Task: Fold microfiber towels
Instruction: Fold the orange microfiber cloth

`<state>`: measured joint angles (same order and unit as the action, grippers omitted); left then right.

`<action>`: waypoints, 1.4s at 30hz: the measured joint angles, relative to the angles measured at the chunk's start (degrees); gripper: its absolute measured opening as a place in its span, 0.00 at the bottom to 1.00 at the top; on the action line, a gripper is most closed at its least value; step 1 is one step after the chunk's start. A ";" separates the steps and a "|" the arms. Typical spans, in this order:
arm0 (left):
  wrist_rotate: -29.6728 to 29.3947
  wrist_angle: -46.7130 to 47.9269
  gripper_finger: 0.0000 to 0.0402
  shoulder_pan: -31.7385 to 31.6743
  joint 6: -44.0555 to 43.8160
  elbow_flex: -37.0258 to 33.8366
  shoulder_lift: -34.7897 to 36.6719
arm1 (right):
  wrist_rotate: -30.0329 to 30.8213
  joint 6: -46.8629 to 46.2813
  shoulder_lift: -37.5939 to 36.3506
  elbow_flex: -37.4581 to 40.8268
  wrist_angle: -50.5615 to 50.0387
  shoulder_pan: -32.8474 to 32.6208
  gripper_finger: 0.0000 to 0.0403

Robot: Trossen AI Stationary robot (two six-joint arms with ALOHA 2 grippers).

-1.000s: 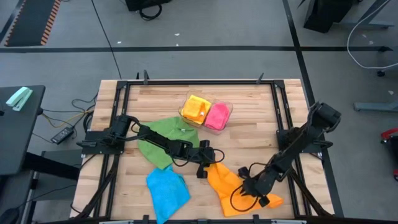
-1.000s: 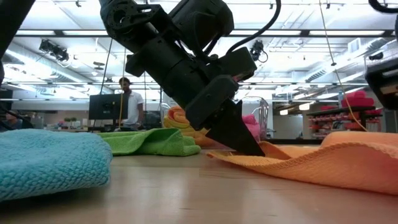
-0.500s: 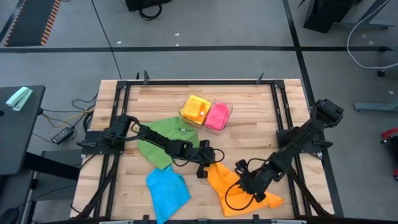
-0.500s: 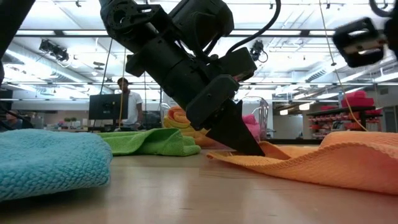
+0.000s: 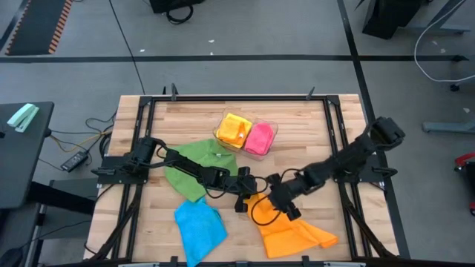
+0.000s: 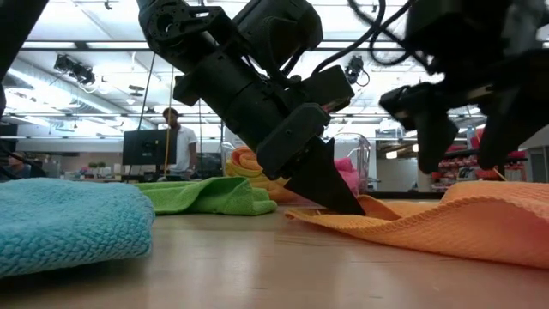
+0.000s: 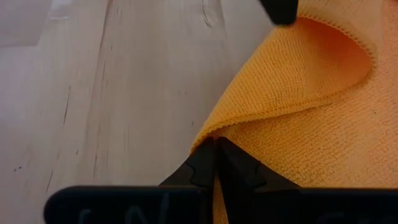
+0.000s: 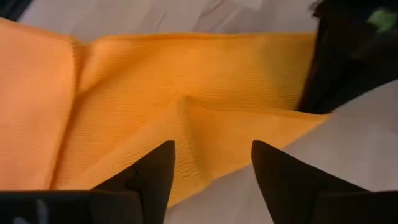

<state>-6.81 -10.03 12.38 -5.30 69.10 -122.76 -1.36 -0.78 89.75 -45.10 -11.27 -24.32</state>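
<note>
Change: the right gripper [image 5: 276,199] has travelled from the orange cloth's far-right part to its upper-left corner, and its fingers have parted; the left arm has kept its place.
Right gripper: hovers over the soft orange microfiber towel [image 5: 286,231], beside the left gripper; fingers [image 8: 149,171] spread, with a raised fold of cloth lying between and beneath them, nothing pinched.
Left gripper [image 5: 248,199]: at the same corner of the orange towel; fingers [image 7: 202,163] pressed together, apparently nipping the cloth's edge, though the tips partly hide the contact.
Orange towel: lies rumpled on the pale wooden slatted table [image 5: 300,130] at its near right, one edge arched up in the low view.
Soft blue microfiber towel [image 5: 199,226]: bunched at the near left, just apart from the orange one.
Soft green microfiber towel [image 5: 199,165]: spread under the left arm, mid-table.
Clear plastic tray [image 5: 273,130]: at the far centre, holding a folded yellow microfiber towel [image 5: 234,129] and a folded pink microfiber towel [image 5: 259,138] side by side.
Background: a person [image 6: 178,137] stands beyond the table in the low view.
</note>
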 joint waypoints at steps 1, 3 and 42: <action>0.00 0.00 0.06 0.00 0.00 0.00 0.00 | -2.06 0.26 0.39 0.02 0.15 0.90 0.56; 0.01 0.03 0.06 0.00 0.00 0.00 0.00 | -5.86 0.79 1.61 0.02 0.88 2.17 0.55; 0.05 0.18 0.08 0.00 0.00 0.00 0.00 | -30.26 -10.35 4.46 0.07 -10.71 -2.85 0.15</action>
<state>-6.76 -9.85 12.38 -5.30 69.10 -122.76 -31.62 -11.13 94.21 -45.04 -21.98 -27.17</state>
